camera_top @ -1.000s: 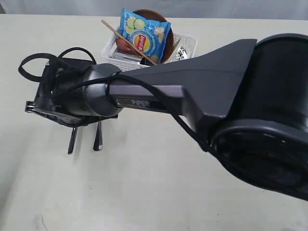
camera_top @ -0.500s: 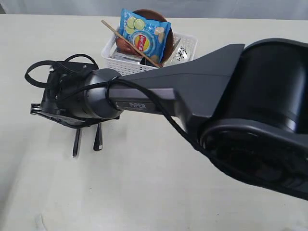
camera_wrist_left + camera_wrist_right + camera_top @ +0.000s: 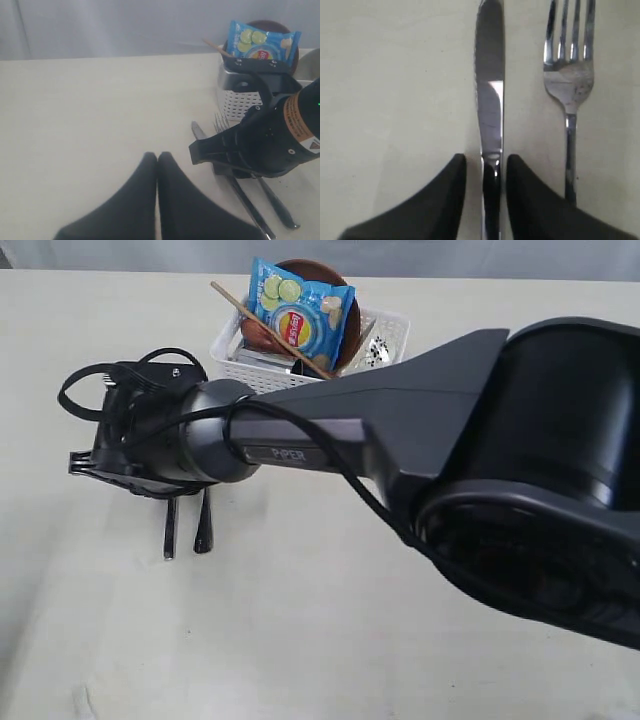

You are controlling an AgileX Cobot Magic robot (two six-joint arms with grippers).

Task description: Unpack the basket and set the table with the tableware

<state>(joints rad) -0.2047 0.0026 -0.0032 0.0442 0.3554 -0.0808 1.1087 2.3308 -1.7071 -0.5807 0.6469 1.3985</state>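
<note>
Cutlery lies flat on the table — knife and fork parallel, just beside each other without touching, a little in from the basket toward the table's near edge. The right end effector sits low over the knife's handle, its fingers spread to either side with a thin strip of table showing between each finger and the steel, so nothing is pinched. The left end effector hangs over bare table, fingers pressed together and holding nothing. The basket stands by the far edge, with a blue snack bag, a brown plate behind it and a chopstick poking out — the other contents are hard to make out.
</note>
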